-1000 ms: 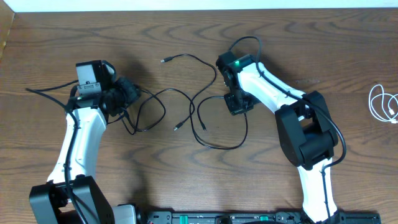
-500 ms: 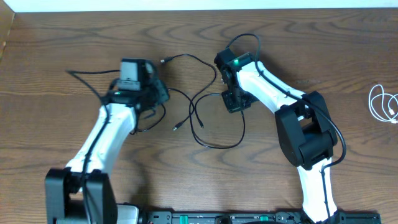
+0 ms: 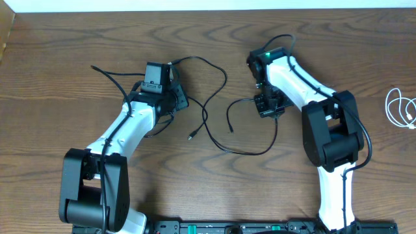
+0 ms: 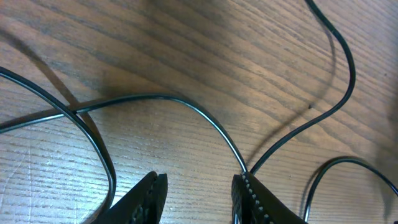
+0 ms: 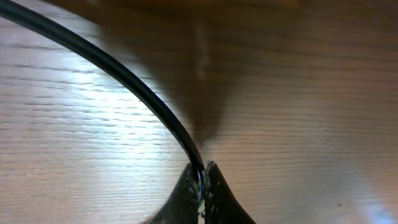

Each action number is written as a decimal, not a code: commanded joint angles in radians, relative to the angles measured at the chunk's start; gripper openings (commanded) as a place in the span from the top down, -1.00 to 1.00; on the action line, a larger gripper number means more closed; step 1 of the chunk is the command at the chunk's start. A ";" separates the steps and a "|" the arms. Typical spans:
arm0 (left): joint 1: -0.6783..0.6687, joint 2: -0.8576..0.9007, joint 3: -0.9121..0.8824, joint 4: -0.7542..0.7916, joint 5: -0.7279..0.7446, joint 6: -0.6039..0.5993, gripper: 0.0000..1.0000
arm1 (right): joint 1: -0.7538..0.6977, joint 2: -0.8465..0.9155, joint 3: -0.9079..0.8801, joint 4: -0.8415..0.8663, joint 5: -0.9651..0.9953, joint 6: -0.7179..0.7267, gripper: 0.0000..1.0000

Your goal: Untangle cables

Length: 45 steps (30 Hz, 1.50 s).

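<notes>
Two cables: the black cable (image 5: 134,79) is pinched between the tips of the right pincer (image 5: 200,171), another stretch running just ahead of the spread left pincer (image 4: 199,180). The white cable (image 3: 398,107) lies coiled well beyond the right pincer.

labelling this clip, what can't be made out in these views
- Overhead: white cable cut off by the right edge.
- Overhead: left gripper fingertips hidden under its own wrist.
- Overhead: black cable plug ends too small to identify.
- Right wrist: blurred; right gripper fingers hide the cable beyond the pinch.
</notes>
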 commanded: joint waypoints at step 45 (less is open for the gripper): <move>0.126 -0.004 0.010 -0.011 -0.014 -0.002 0.12 | 0.108 0.015 0.000 0.170 0.032 0.307 0.67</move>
